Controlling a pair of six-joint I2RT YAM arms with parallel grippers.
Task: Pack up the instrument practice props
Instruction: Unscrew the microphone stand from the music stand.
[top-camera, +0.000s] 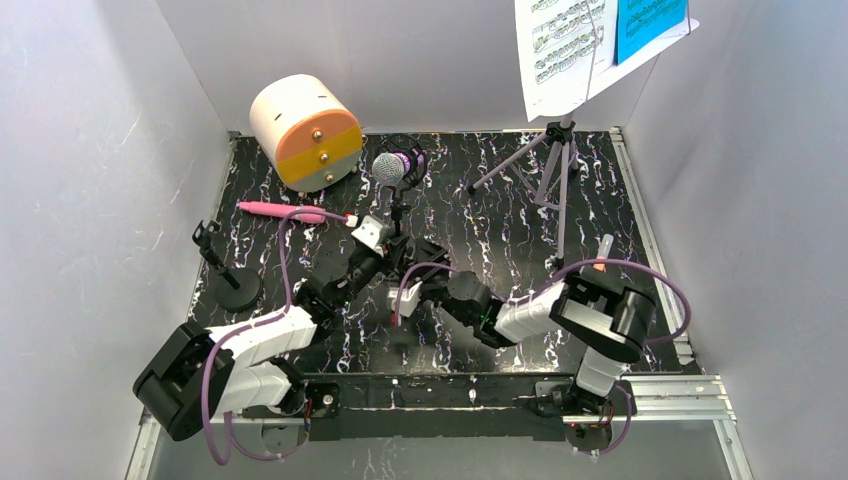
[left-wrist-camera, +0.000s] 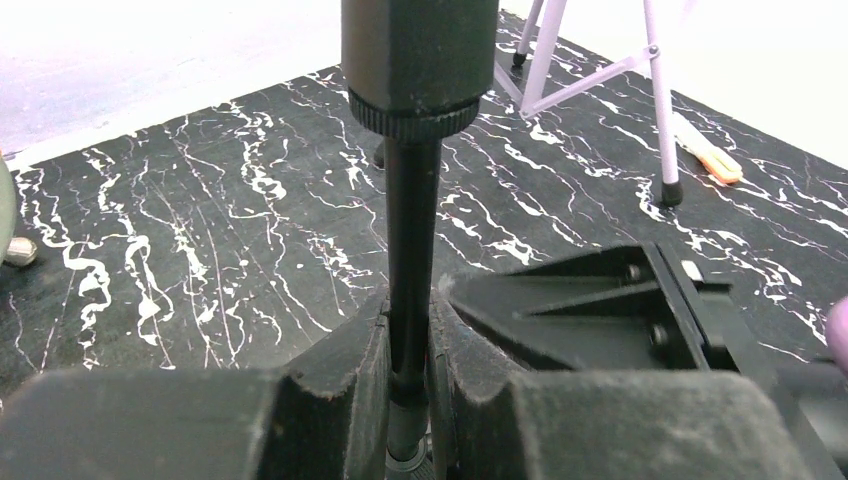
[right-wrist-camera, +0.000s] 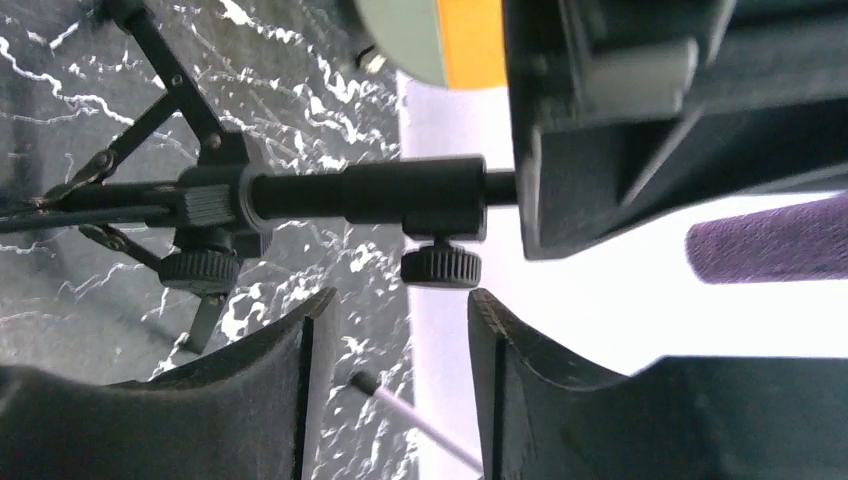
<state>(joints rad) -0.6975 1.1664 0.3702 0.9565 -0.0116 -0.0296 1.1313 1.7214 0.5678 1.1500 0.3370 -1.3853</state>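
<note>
The purple silver-headed microphone (top-camera: 392, 168) sits atop a thin black mic tripod (top-camera: 398, 215) at the mat's centre. My left gripper (top-camera: 383, 247) is shut on its pole (left-wrist-camera: 411, 230), fingers (left-wrist-camera: 345, 350) pressed on both sides. My right gripper (top-camera: 412, 277) is open just beside the same pole (right-wrist-camera: 380, 194); its fingertips (right-wrist-camera: 312, 318) sit under the clamp knob (right-wrist-camera: 440, 265) without touching it. The pink toy microphone (top-camera: 280, 210) lies flat to the left. The lilac music rack (top-camera: 552, 165) stands at the back right with white sheet (top-camera: 560, 50) and blue sheet (top-camera: 650, 25).
The cream cylinder box (top-camera: 305, 130) lies at the back left. A second black stand with a round base (top-camera: 236, 288) stands at the left. A white and orange stick (top-camera: 603, 250) lies near the rack legs (left-wrist-camera: 600, 75). Walls close in on three sides.
</note>
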